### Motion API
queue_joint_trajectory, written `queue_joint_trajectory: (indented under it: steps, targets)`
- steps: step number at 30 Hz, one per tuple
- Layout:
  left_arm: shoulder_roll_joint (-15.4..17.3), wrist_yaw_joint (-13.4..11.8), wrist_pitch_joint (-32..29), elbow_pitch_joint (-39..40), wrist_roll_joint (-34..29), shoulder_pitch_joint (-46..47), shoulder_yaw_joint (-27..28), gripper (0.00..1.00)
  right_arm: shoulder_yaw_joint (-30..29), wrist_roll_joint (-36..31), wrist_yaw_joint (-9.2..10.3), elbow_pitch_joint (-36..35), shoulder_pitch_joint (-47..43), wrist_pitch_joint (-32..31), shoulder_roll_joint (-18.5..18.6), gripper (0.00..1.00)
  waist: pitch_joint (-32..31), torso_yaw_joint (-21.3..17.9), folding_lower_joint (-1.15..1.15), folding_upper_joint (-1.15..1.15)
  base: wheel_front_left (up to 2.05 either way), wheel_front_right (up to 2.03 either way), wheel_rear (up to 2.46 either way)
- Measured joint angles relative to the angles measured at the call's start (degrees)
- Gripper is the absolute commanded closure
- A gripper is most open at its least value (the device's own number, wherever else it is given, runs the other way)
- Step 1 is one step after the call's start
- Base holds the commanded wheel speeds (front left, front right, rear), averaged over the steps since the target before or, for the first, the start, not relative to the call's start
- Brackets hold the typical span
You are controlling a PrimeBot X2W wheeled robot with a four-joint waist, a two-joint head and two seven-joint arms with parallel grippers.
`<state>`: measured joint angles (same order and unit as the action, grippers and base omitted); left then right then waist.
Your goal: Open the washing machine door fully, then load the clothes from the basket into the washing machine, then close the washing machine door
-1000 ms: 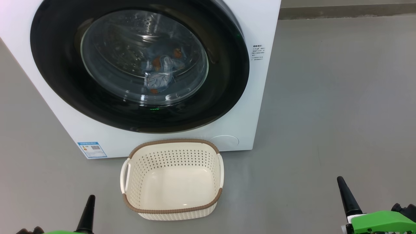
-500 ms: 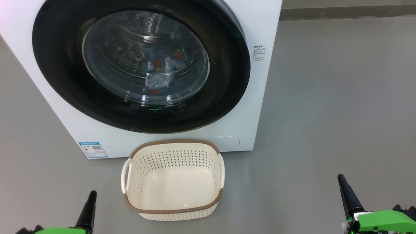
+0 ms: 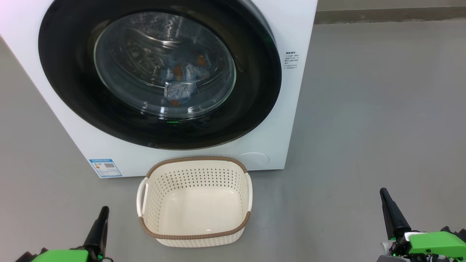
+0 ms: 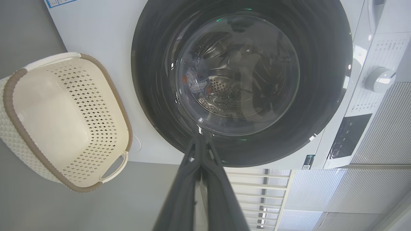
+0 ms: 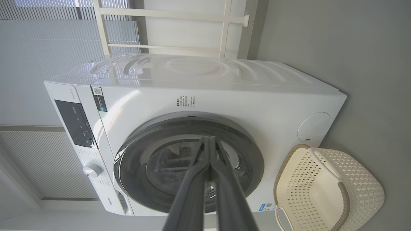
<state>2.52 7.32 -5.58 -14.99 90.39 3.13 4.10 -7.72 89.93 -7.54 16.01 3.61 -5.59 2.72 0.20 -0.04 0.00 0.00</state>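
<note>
Both arms have crept slightly up the head view. The left gripper (image 3: 103,214) and right gripper (image 3: 385,196) have their fingers pressed together, holding nothing. Between them the basket (image 3: 196,235) sits empty. Beyond, the washing machine door (image 3: 69,94) looks closed, with the clothes (image 3: 180,82) behind its glass. The task seems done.

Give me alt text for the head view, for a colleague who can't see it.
The washing machine door is shut, with the clothes visible through its glass. The cream basket sits empty on the floor before the washing machine; the left claw and right claw, both shut, point up from the lower corners.
</note>
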Motion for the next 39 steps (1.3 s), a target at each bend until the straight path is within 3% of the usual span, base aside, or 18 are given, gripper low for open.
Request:
queue_joint_trajectory:
  steps: [39]
  targets:
    - [-0.3, 0.0, -0.5, -0.1, 1.4, 0.6, 0.3, 1.00, -0.1, 2.0, 0.13, -0.3, 0.2, -0.5, -0.1, 1.00, 0.0, 0.0, 0.00, 0.00, 0.00, 0.00, 0.00]
